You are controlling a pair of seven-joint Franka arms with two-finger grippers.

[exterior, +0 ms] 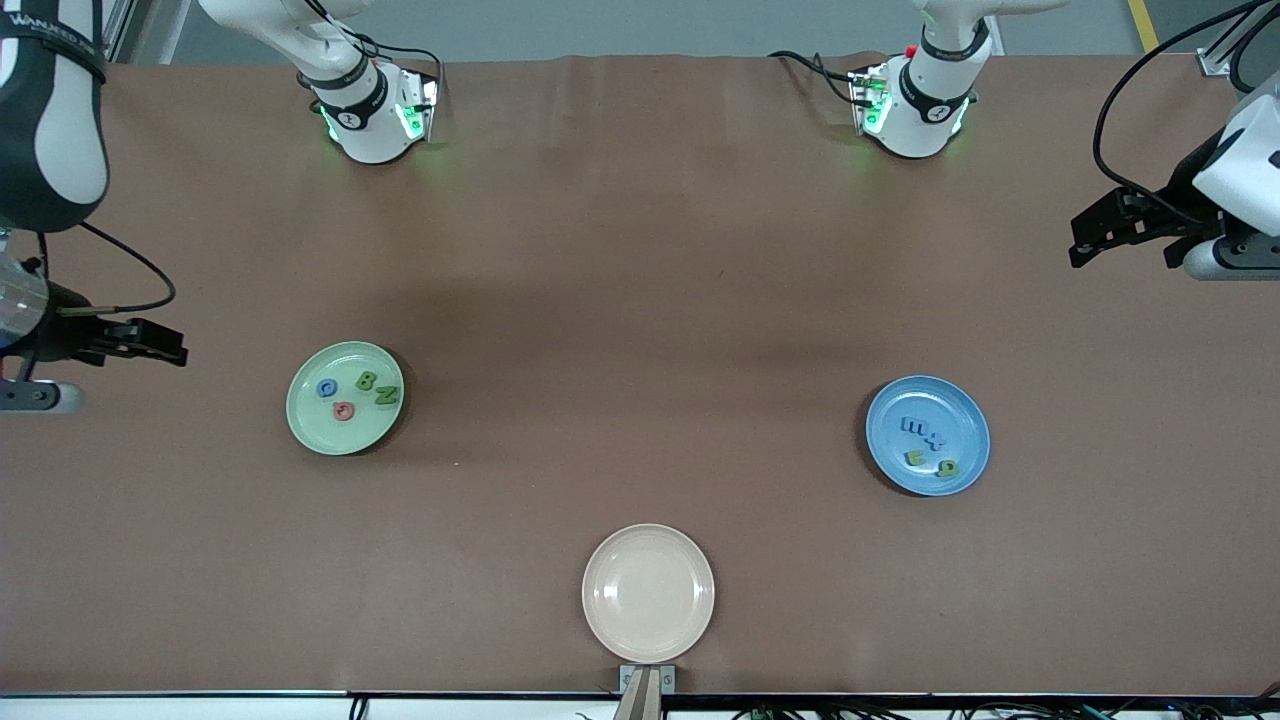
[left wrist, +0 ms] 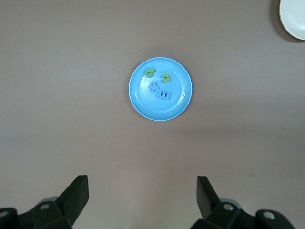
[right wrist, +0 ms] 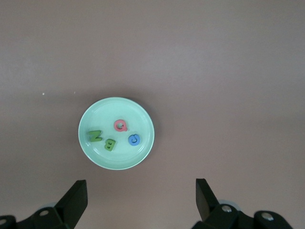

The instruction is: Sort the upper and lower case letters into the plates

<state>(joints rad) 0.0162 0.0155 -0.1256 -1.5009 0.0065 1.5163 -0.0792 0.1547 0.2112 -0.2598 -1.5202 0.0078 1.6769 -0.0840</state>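
Closest to the camera, a cream plate [exterior: 648,594] is sitting empty near the table's front edge, roughly midway between the two ends of the brown table [exterior: 640,250].

Farther back, toward the right arm's end, the green plate [exterior: 310,430] is holding four letters: a blue C [exterior: 326,388], a pink Q [exterior: 344,410], a green B [exterior: 366,380] and a green N [exterior: 386,395]. They're all lying flat inside it, the B and N just beside each other, the Q a bit nearer the camera than the C.

Toward the left arm's end, the blue plate [exterior: 968,470] is carrying four more: a blue m [exterior: 912,425], a blue t [exterior: 933,441], plus two green ones, a small r-looking letter [exterior: 917,458] and a g [exterior: 946,467]. The green pair is lying nearer the camera than the blue pair.

The left arm is hanging back, waiting, while the right arm is drawing back toward its own end. The right gripper [exterior: 150,341] is moving over bare table at its own end, off to the side of the green plate, with its fingers [right wrist: 76,198] spread wide and gripping nothing. The left gripper [exterior: 1105,228] is hovering over bare table at its end, fingers [left wrist: 76,195] released and spread, nothing between them. Each wrist view is looking down at its own plate, well clear of the fingertips.
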